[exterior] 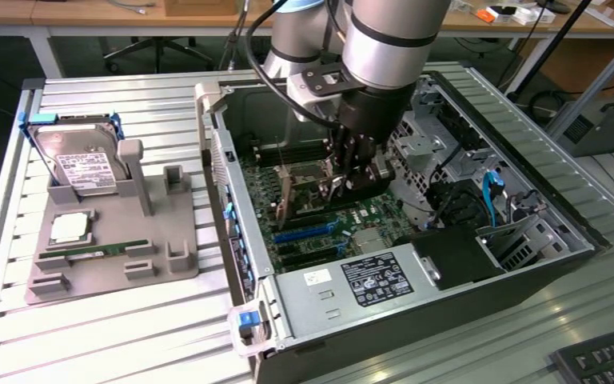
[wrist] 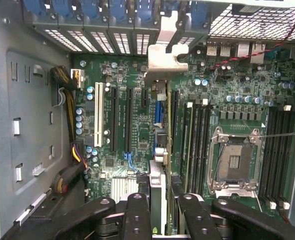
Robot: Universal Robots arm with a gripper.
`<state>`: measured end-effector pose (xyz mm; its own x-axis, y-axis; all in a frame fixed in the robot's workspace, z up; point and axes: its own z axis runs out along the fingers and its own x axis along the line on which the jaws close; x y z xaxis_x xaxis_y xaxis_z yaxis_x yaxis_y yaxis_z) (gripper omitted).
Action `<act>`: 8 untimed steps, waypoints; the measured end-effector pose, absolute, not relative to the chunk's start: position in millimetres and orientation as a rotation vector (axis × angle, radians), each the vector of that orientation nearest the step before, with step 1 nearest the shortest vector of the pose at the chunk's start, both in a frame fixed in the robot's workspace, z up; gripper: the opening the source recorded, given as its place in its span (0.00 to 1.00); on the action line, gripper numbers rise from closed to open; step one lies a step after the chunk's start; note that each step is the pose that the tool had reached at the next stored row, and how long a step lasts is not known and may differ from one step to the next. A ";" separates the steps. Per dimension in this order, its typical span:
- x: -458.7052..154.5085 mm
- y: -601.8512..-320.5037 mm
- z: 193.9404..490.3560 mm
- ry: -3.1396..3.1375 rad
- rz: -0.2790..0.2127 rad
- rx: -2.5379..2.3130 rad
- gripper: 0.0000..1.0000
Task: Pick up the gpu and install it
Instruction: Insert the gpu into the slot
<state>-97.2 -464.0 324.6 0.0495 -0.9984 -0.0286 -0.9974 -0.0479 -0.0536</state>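
My gripper (exterior: 341, 178) is lowered inside the open computer case (exterior: 233, 240), over the motherboard (wrist: 137, 135). In the wrist view the gripper (wrist: 160, 215) is shut on the gpu (wrist: 157, 187), a thin card seen edge-on between the two black fingers (wrist: 137, 212). The card runs from the fingers toward the case's rear slot openings, and its grey metal bracket (wrist: 163, 55) sits close to them. It stands upright over the row of black expansion slots (wrist: 129, 120), beside a blue one. In the exterior view the gpu (exterior: 289, 204) shows as a narrow slat low over the board.
A grey holder (exterior: 115, 240) to the exterior view's left of the case carries a hard drive (exterior: 83, 164), a processor (exterior: 69, 228) and a memory stick (exterior: 99, 252). Inside the case are the power supply (exterior: 376, 280), drive cages (exterior: 435, 152), cables (wrist: 70, 100) and the empty processor socket (wrist: 236, 162).
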 end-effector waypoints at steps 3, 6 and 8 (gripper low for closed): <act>-100.0 -464.0 324.4 2.126 -0.025 -2.232 0.27; -101.5 -464.0 324.3 2.126 -0.025 -2.232 0.27; -101.5 -464.0 324.3 2.126 -0.025 -2.233 0.27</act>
<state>-101.5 -464.0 324.3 0.0496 -0.9984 -0.0286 -0.9974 -0.0480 -0.0537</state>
